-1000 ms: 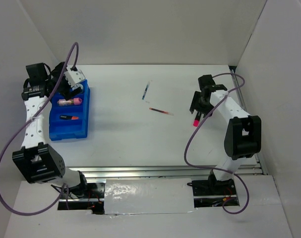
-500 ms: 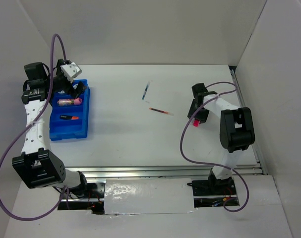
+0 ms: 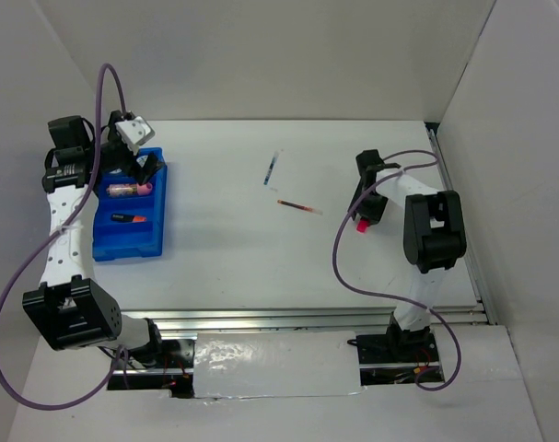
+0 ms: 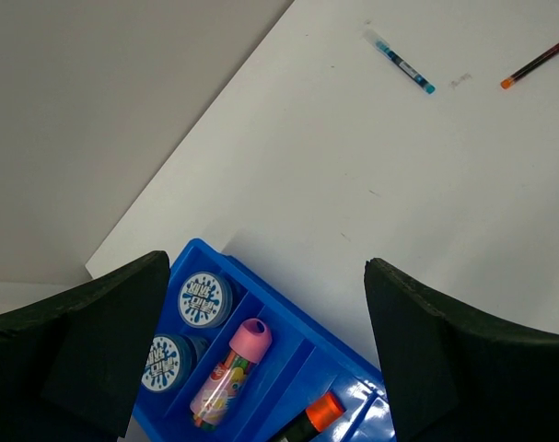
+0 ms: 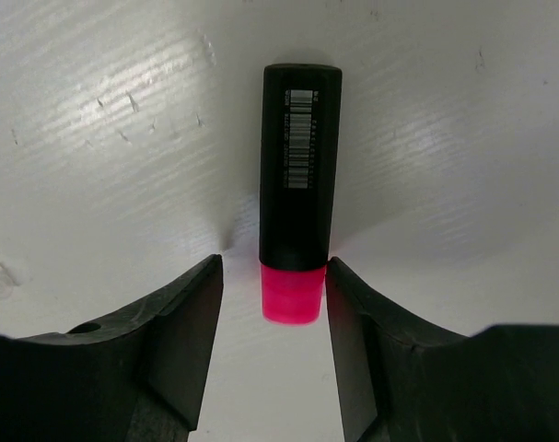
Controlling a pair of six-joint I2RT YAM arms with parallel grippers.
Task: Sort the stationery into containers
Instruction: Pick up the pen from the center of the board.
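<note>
At the table's left lies the blue tray [image 3: 122, 247], holding, near to far, a black-orange highlighter [image 3: 127, 218], a pink marker [image 3: 132, 188] and two small round tubs at its far end. On the right, the right gripper [image 5: 274, 276] is down at the table, jaws half open astride the pink cap of the black-pink highlighter [image 5: 296, 175], one finger against it, the other just clear. Farther out lie the red pen [image 3: 299, 207], then the blue pen [image 3: 272, 169]. The left gripper [image 4: 267, 276] hovers over the tray's far end, spread wide, holding nothing.
</note>
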